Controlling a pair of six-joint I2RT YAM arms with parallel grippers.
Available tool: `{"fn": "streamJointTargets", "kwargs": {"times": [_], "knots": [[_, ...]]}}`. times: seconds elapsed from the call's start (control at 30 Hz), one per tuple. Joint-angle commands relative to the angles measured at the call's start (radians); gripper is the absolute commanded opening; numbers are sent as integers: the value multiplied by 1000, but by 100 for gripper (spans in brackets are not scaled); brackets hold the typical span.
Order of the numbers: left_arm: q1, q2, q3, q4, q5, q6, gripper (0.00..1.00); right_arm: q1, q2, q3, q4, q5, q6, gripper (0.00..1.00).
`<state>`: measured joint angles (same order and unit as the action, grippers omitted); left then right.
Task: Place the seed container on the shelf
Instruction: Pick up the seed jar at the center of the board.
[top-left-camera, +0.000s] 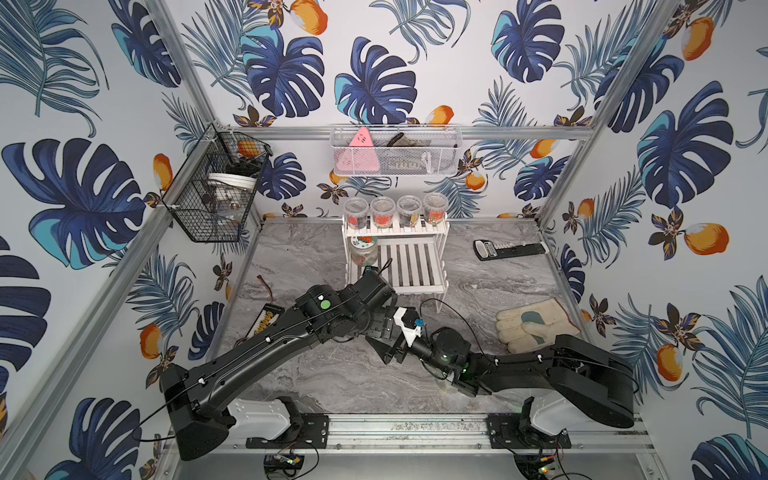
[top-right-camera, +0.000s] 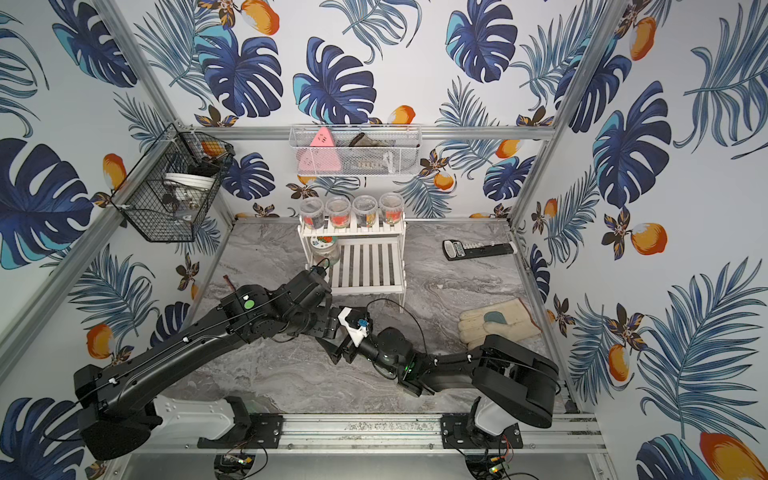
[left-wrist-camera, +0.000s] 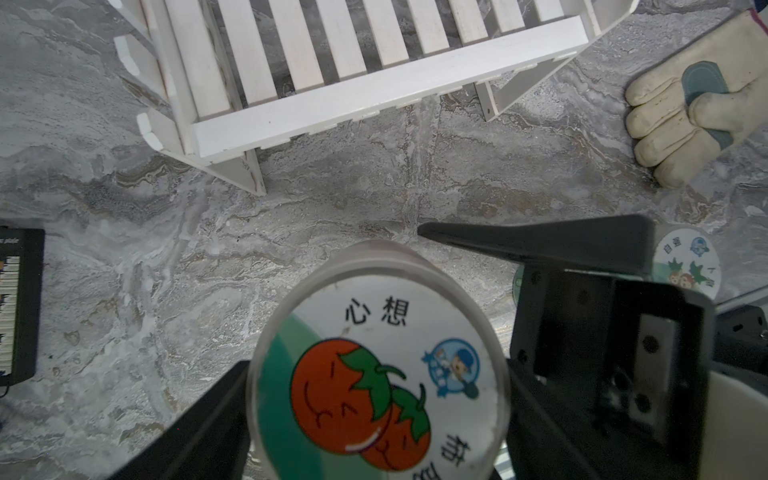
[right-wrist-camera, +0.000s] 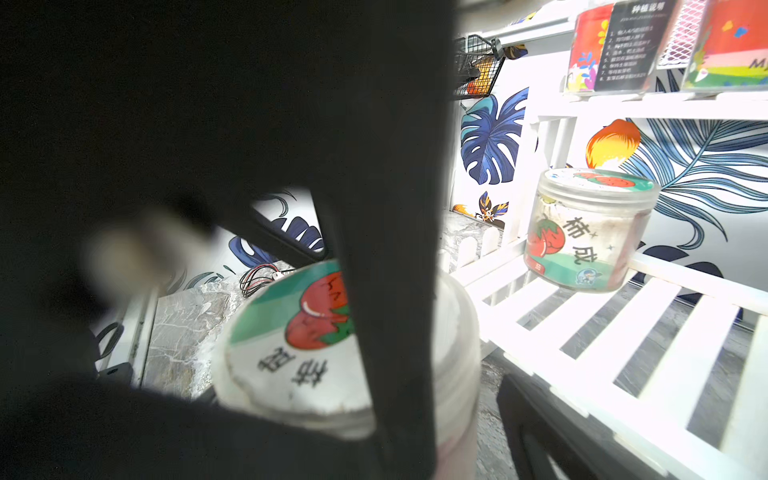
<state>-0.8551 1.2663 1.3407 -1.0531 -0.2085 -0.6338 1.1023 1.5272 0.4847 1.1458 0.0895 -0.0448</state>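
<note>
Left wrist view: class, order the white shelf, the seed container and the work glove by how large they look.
1. shelf
2. seed container, enlarged by nearness to the camera
3. work glove

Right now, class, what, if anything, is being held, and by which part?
The left gripper holds the clear plastic jar with the tomato lid by opposite sides of its wall.

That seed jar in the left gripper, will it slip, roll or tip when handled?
The seed jar looks like smooth clear plastic, so probably slippery in the left gripper. Round, it would likely roll on its side; upright, like the matching jar on the shelf, probably steady.
</note>
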Motion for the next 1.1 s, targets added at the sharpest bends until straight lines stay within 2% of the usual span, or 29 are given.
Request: {"fn": "streamJointTargets", "kwargs": {"times": [0.0, 0.13, 0.4, 0.57, 0.9, 1.07], "knots": [[-7, -24, 4, 97, 78, 3, 71, -27, 0, -26, -52, -28, 12, 100], [-7, -33, 0, 91, 77, 3, 71, -48, -14, -34, -69, -92, 14, 100], [-7, -23, -7, 88, 74, 1, 70, -48, -45, 5, -105, -93, 11, 100], [-7, -18, -2, 75, 47, -9, 70, -49, -37, -25, 4, -85, 26, 100], [-7, -6, 3, 77, 73, -3, 71, -49, -24, -13, -20, -99, 29, 84], [-7, -10, -3, 98, 90, 2, 81, -51, -29, -13, -48, -64, 42, 76]]}}
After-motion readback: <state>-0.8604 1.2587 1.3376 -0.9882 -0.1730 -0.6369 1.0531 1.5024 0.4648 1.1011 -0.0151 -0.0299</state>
